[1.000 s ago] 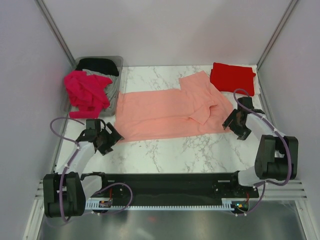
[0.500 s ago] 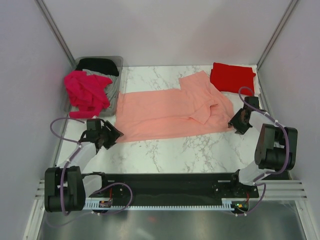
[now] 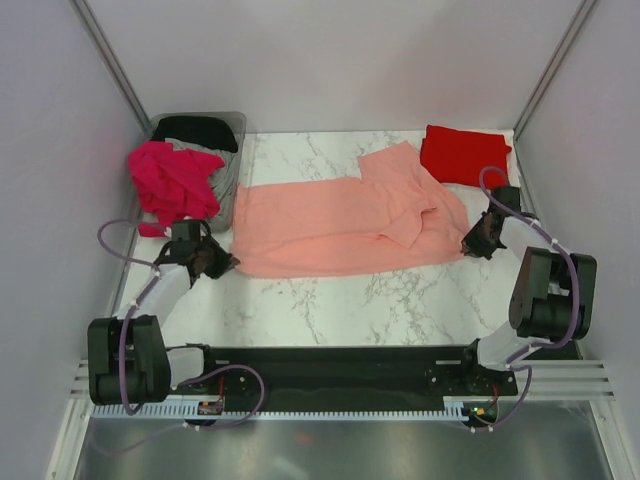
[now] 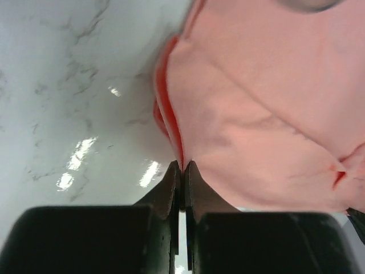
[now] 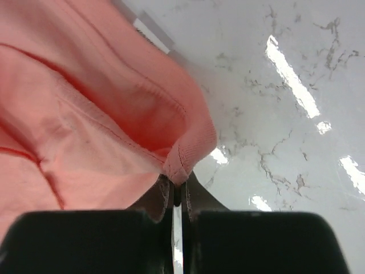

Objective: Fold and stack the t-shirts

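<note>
Salmon pink t-shirt [image 3: 330, 225] spread flat across middle of marble table [image 3: 400, 290]. Left gripper [image 4: 182, 171] pinched on its left edge; right gripper [image 5: 177, 191] clenched on bunched hem at right. Cloth likely light, limp, wrinkle-prone; take hold at edges.

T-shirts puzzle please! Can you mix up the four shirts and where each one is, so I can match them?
Things:
1. salmon pink t-shirt
2. red t-shirt
3. magenta t-shirt
4. black t-shirt

Places:
A. folded, far right on the table
B. at the back of the bin
C. spread out mid-table
D. spilling over the bin's rim

Pairs: 1-C, 2-A, 3-D, 4-B
</note>
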